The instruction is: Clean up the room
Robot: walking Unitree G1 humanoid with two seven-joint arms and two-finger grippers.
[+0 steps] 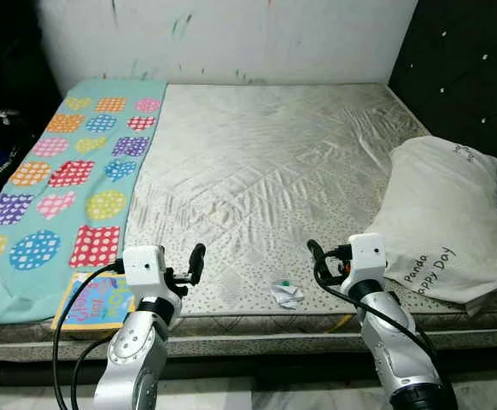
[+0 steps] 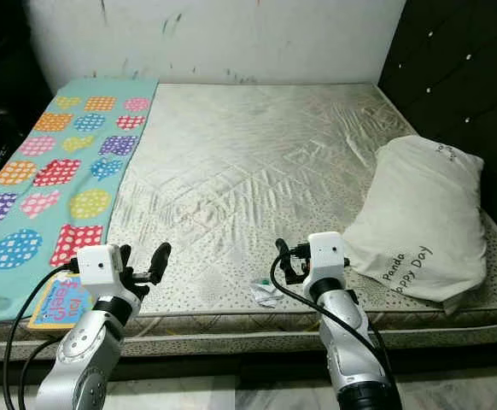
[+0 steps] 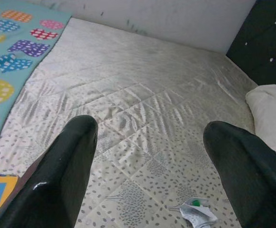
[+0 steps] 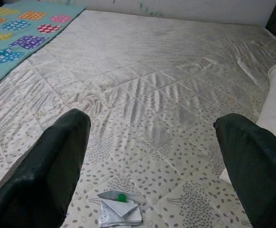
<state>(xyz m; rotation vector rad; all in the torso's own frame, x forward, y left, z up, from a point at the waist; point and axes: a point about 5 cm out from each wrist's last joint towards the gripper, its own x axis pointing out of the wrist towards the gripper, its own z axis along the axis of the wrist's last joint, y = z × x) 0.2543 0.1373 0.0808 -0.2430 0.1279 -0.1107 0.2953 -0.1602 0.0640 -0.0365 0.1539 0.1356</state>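
A crumpled white wrapper point(image 1: 288, 293) with a green spot lies near the front edge of the bare quilted mattress point(image 1: 266, 162). My left gripper point(image 1: 190, 266) hovers open over the front edge, to the left of the wrapper. My right gripper point(image 1: 318, 261) is open just to the right of the wrapper and well above it. The right wrist view has the wrapper point(image 4: 119, 206) low between the two spread fingers point(image 4: 57, 161). In the left wrist view the wrapper point(image 3: 197, 213) lies towards the right finger point(image 3: 242, 166). Neither gripper holds anything.
A white pillow point(image 1: 445, 218) with printed words lies at the mattress's right edge. A teal blanket point(image 1: 69, 188) with colourful patches covers the left strip, and a colourful booklet point(image 1: 95, 301) sits at its front corner. A black padded headboard point(image 1: 462, 68) stands on the right; dark clutter point(image 1: 1, 145) is at far left.
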